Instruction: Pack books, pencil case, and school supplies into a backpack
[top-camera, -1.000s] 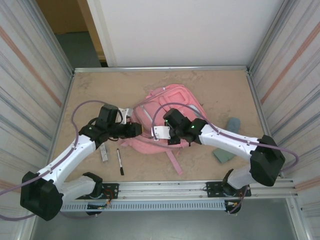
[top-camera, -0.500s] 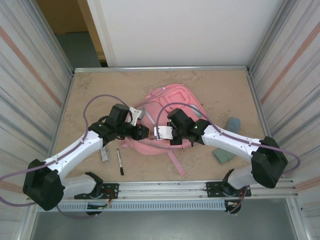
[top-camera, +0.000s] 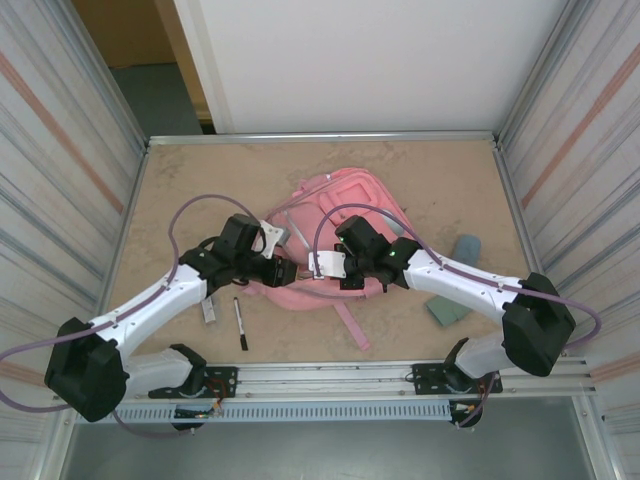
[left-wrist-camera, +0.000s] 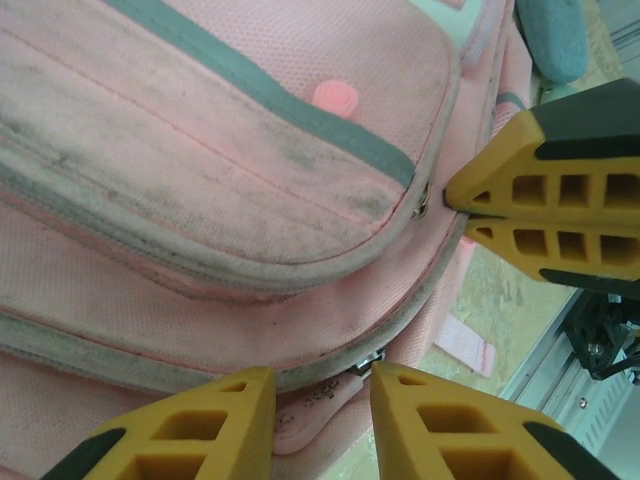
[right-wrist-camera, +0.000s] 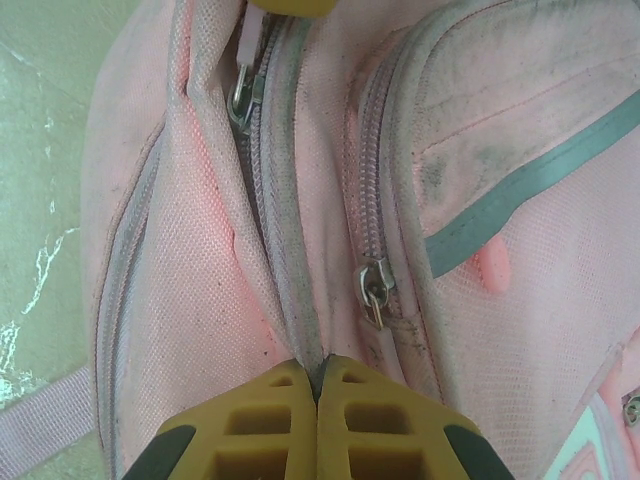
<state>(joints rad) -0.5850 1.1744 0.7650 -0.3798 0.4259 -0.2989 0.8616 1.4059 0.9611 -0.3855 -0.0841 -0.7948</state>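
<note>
The left tool (left-wrist-camera: 320, 380) has the pink zip pull (left-wrist-camera: 312, 412) between narrowed jaws, while the right tool (right-wrist-camera: 318, 372), fully closed, is gripping a seam of the backpack (top-camera: 345, 195), probably bracing it on the table (top-camera: 200, 180) for unzipping

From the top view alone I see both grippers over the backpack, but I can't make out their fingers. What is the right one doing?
Observer: The right gripper is shut, pinching a grey seam of the backpack between two zippers.
Reviewer: And the left?
Observer: The left gripper has its fingers apart with a pink pull tab between them; whether it is clamped, I cannot tell.
</note>
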